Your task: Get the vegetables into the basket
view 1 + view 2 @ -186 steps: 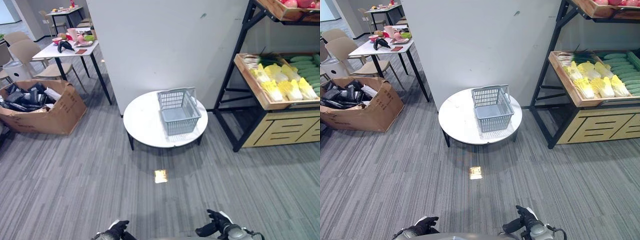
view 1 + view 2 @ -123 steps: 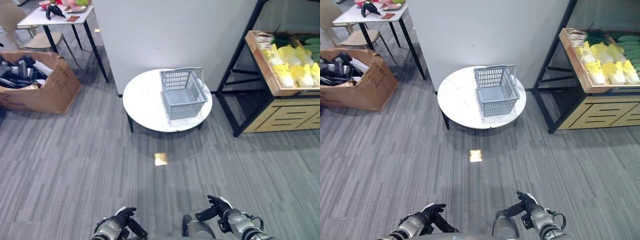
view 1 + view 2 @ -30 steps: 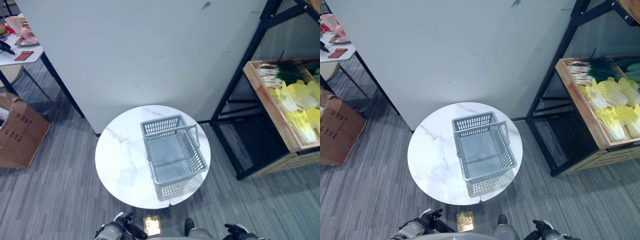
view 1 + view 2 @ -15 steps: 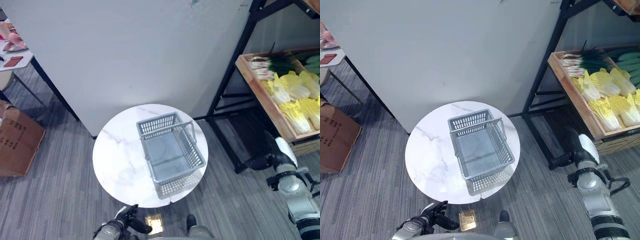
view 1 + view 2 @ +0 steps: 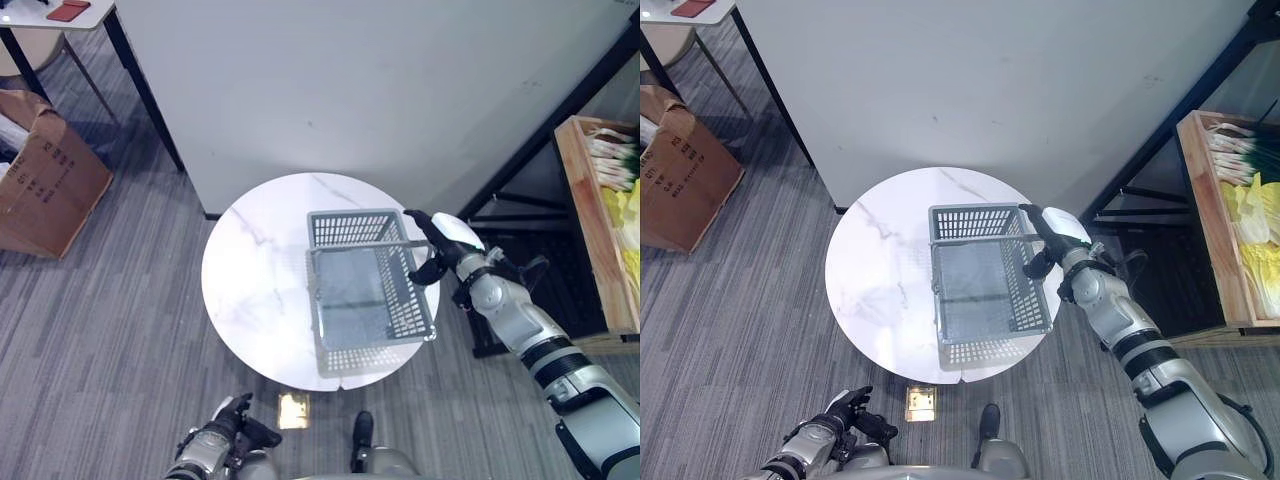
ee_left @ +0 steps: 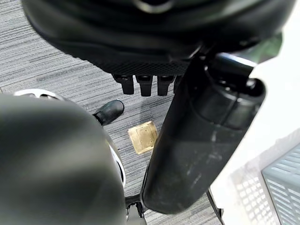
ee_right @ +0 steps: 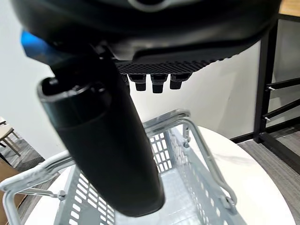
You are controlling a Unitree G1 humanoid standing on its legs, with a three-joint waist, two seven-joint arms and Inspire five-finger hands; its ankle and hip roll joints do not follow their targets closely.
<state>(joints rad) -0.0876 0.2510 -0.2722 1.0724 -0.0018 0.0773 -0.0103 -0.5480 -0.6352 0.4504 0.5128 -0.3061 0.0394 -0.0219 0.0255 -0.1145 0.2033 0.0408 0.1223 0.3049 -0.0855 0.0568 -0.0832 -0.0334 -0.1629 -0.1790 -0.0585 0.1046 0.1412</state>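
Grey plastic mesh basket (image 5: pixel 368 290) on round white marble table (image 5: pixel 255 290), long axis running from wall toward robot, handle upright across it. Right hand (image 5: pixel 436 243) above its far right corner, fingers (image 7: pixel 152 82) relaxed, holding nothing. Left hand (image 5: pixel 222 436) low, fingers loosely open.

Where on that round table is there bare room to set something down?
The round table is bare on the robot's left of the basket, out to the rim. The basket's floor is empty too. It's crowded at the basket's far right corner, where the right hand is.
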